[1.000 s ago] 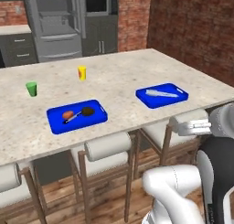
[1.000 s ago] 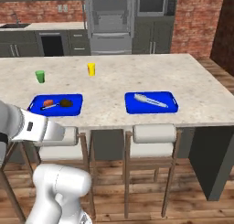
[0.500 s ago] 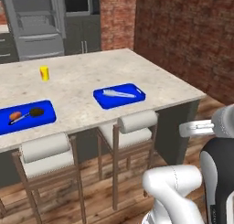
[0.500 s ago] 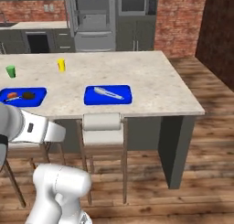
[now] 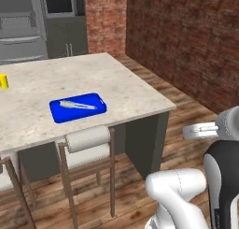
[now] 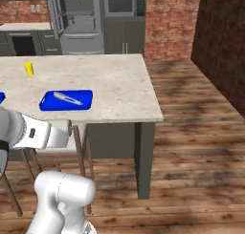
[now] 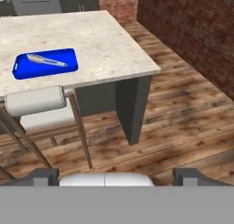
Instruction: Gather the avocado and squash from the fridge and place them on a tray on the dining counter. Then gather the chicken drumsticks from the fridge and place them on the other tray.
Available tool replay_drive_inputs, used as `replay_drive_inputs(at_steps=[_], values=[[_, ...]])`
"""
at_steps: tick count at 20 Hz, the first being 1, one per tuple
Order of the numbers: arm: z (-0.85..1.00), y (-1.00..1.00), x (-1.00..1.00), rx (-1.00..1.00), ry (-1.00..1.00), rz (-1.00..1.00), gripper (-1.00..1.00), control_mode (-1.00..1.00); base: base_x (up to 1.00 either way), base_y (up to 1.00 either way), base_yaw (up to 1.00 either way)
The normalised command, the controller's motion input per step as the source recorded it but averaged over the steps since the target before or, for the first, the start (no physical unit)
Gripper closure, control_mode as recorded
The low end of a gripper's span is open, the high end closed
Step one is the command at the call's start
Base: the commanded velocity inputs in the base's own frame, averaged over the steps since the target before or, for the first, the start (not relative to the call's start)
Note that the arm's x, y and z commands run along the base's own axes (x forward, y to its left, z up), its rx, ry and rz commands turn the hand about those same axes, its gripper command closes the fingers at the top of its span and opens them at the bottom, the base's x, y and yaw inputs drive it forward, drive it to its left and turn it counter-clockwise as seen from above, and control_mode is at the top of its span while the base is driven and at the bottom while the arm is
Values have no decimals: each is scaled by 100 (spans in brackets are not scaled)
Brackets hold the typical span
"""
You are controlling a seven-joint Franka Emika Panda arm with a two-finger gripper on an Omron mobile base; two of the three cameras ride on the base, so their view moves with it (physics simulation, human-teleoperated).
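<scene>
My gripper (image 7: 116, 175) has its jaws spread wide with nothing between them, hanging out over the wooden floor (image 7: 183, 113) off the end of the counter (image 7: 109, 40). On that beige top I see a blue tray (image 7: 45, 63) near the front edge, just above a stool (image 7: 34, 104), with a pale slim item (image 7: 45, 60) lying in it. A yellow cup (image 6: 29, 69) stands further back. The fridge (image 6: 76, 20) is against the far wall.

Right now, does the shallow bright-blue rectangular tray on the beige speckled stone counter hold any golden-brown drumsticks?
No: the blue tray on the dining counter holds one pale, elongated item, nothing golden-brown.
</scene>
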Motion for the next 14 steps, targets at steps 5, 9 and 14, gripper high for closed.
replay_drive_inputs(at_steps=[5, 9, 14], values=[[0, 0, 0, 0, 0, 0, -100, 100, 29, -100, 5], [0, 0, 0, 0, 0, 0, -100, 100, 44, -100, 7], [0, 0, 0, 0, 0, 0, -100, 100, 60, -100, 10]])
